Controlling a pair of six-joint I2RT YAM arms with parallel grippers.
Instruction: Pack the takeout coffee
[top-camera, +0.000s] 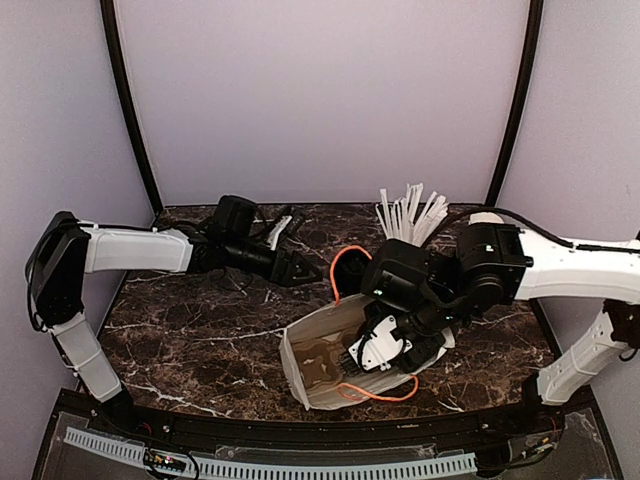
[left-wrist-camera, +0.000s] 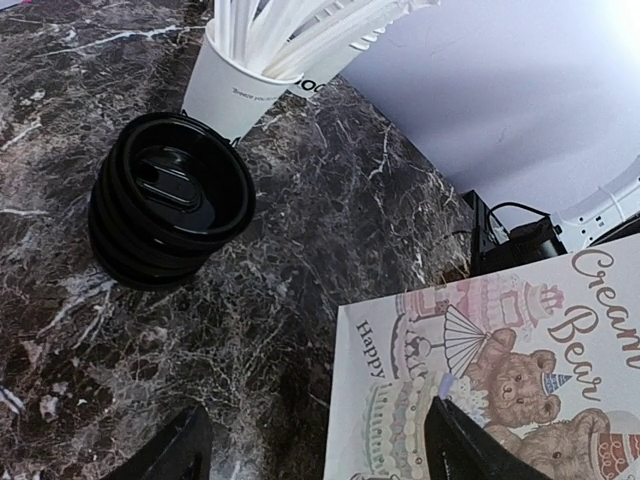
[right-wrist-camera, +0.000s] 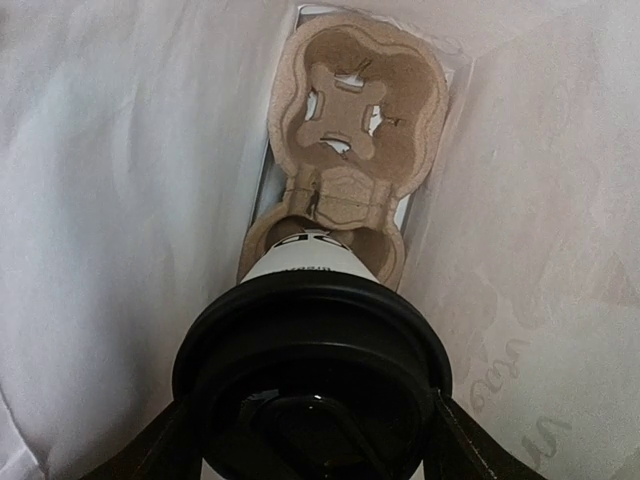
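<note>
The takeout coffee (right-wrist-camera: 310, 340), a white cup with a black dome lid, is inside the white paper bag (top-camera: 318, 352). Its base sits at the near socket of a brown cardboard cup carrier (right-wrist-camera: 350, 120) on the bag's bottom. My right gripper (right-wrist-camera: 310, 440) reaches into the bag's mouth in the top view (top-camera: 385, 350), with its fingers shut on either side of the lid. My left gripper (top-camera: 300, 268) hovers open and empty above the table beside the bag. In the left wrist view (left-wrist-camera: 315, 440) one finger overlaps the bag's printed bear side (left-wrist-camera: 480, 370).
A stack of black lids (left-wrist-camera: 170, 200) stands on the dark marble table (top-camera: 190, 340), next to a white cup of white sticks (left-wrist-camera: 235, 85), which the top view also shows at the back (top-camera: 405, 215). The bag's orange handles (top-camera: 345, 265) loop outward.
</note>
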